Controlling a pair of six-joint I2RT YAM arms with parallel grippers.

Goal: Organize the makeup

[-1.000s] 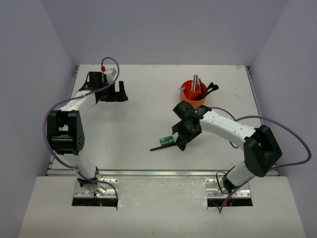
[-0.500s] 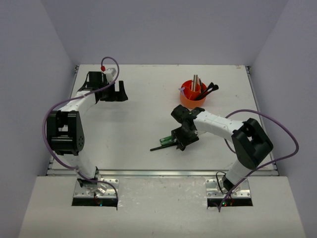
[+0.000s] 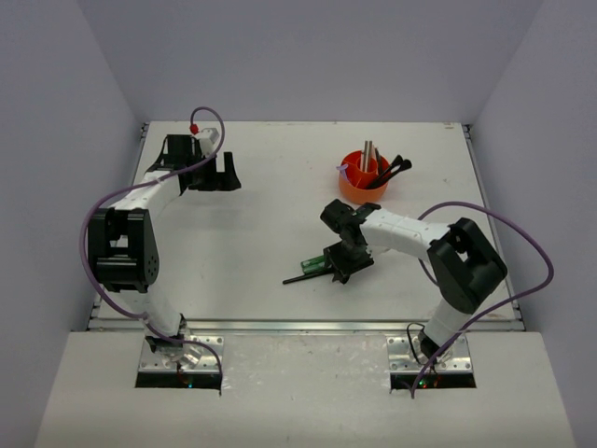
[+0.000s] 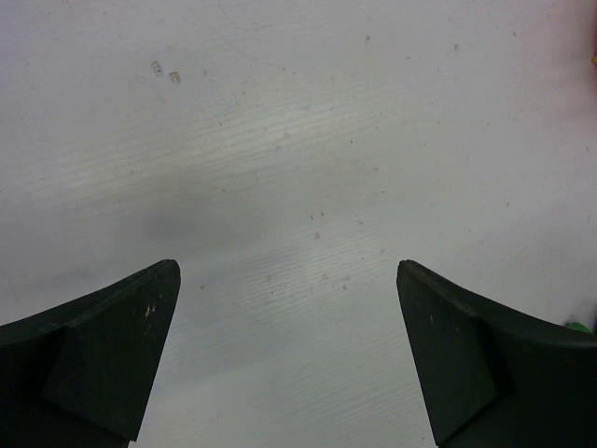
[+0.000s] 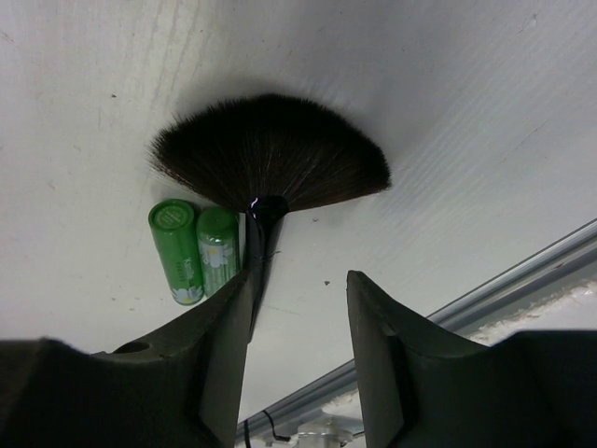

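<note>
A black fan-headed brush [image 5: 270, 154] lies flat on the table, its thin handle [image 3: 298, 277] pointing mostly to the left. Two small green tubes [image 5: 198, 250] lie side by side against it on the left. My right gripper [image 5: 300, 280] hangs low over the brush. Its jaws are partly apart, the handle running along the inner edge of the left finger [image 5: 219, 336], nothing pinched. From above, the right gripper [image 3: 338, 264] sits just right of the green tubes [image 3: 314, 264]. My left gripper [image 4: 289, 280] is wide open over bare table at the back left [image 3: 201, 175].
A round orange cup [image 3: 355, 189] at the back right holds several sticks and black brushes, just behind the right arm. A metal rail [image 5: 485, 299] marks the table's near edge, close to the right fingers. Grey walls stand on three sides.
My right gripper has dropped closer to the brush and tubes and shifted slightly left, its jaws narrowing. The right elbow has swung inward. The left arm has not moved.
</note>
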